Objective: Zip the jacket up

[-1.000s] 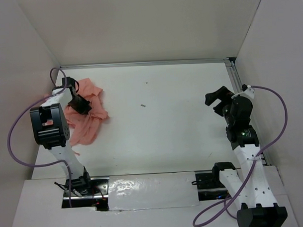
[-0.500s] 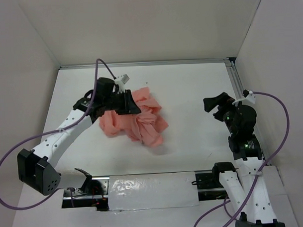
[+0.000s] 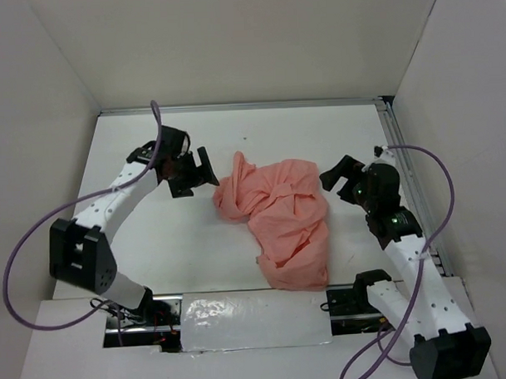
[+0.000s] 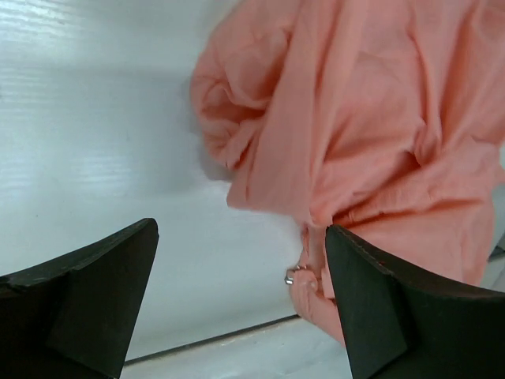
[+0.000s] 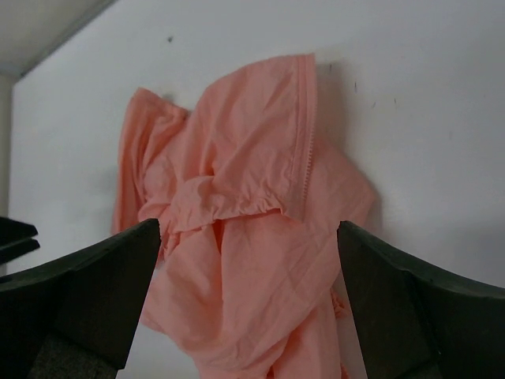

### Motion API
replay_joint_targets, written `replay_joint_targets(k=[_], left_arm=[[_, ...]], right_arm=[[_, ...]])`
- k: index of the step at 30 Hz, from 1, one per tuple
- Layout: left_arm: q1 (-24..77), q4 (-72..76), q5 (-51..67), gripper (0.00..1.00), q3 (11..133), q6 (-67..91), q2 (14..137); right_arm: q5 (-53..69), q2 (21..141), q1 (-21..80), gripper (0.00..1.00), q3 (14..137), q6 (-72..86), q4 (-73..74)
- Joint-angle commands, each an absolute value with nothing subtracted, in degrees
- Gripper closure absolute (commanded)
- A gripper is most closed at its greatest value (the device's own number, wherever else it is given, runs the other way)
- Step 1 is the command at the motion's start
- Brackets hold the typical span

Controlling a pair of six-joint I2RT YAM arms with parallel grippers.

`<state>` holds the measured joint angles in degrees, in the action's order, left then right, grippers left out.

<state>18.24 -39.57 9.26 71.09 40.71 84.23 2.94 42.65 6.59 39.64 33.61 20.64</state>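
Our left tool [image 3: 207, 166] stands with its jaws spread wide and holds nothing. It hovers over bare counter [image 3: 196, 233] just left of the jacket [image 3: 283, 213], pointing toward it and clear of the cloth. From the left wrist we see white counter in the gap between the jaws, with the nearest fold of salmon-pink fabric just beyond that gap and to its right. A small silvery metal fitting [image 4: 290, 276] sits at the fabric's edge close by the right-hand jaw; we cannot tell whether it is the zipper pull.

Our right tool [image 3: 331, 174] is likewise wide open and empty. It sits at the jacket's right side, aimed left at it, its tips just beside the cloth; we cannot tell from above whether they touch. From the right wrist the jacket fills the space ahead of the jaws, and a zipper tape [image 5: 306, 134] runs straight along one turned-over front edge.

The jacket lies crumpled mid-counter between the two tools, nearer the right one. Its long axis runs on a diagonal: a bunched, twisted mass at the far left end, then a broader, flatter panel stretching toward the near right, ending just over the counter's near edge. We cannot sort out sleeves from collar.
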Motion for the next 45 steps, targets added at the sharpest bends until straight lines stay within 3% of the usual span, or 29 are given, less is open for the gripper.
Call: replay_joint_targets(k=[1,8,14,16,18,21,22,25,33,39,45], left_arm=[[18.19,-41.49,8.16,0.01,76.79,41.84,93.92],[21.0,-38.15,12.92,0.01,87.7,39.03,107.65],[23.02,-41.92,9.77,0.02,97.02,38.93,119.69],[23.29,-41.92,9.49,0.15,97.91,38.94,122.16],[23.38,-41.31,10.28,0.46,98.26,38.5,123.75],[23.2,-42.19,9.94,1.0,99.92,39.2,124.19],[23.12,-42.01,9.93,1.0,100.19,38.68,123.49],[22.59,-41.92,9.32,1.0,103.78,35.87,120.69],[20.31,-41.23,10.28,1.0,123.38,28.31,105.68],[18.54,-31.65,14.42,1.0,124.8,24.0,88.11],[18.37,-26.55,2.57,1.0,125.59,20.84,75.07]], right_arm=[[-3.15,48.85,10.97,0.0,41.13,33.31,17.58],[-16.43,70.0,14.94,0.0,52.88,37.0,17.22],[-15.73,86.47,15.91,0.0,60.02,40.68,17.14],[-15.21,91.21,16.35,0.0,61.51,41.48,17.49],[-15.82,94.2,16.52,0.01,64.15,42.8,19.24],[-13.64,98.17,16.61,0.17,66.18,42.81,18.99],[-12.41,98.7,16.61,0.44,66.62,42.45,17.33],[-10.71,96.78,16.79,1.0,71.08,40.17,17.13],[-21.26,78.78,17.84,1.0,89.19,30.6,20.3],[-21.89,68.66,18.54,1.0,105.89,21.72,19.95],[-21.97,64.51,19.25,1.0,126.26,15.74,24.6]])
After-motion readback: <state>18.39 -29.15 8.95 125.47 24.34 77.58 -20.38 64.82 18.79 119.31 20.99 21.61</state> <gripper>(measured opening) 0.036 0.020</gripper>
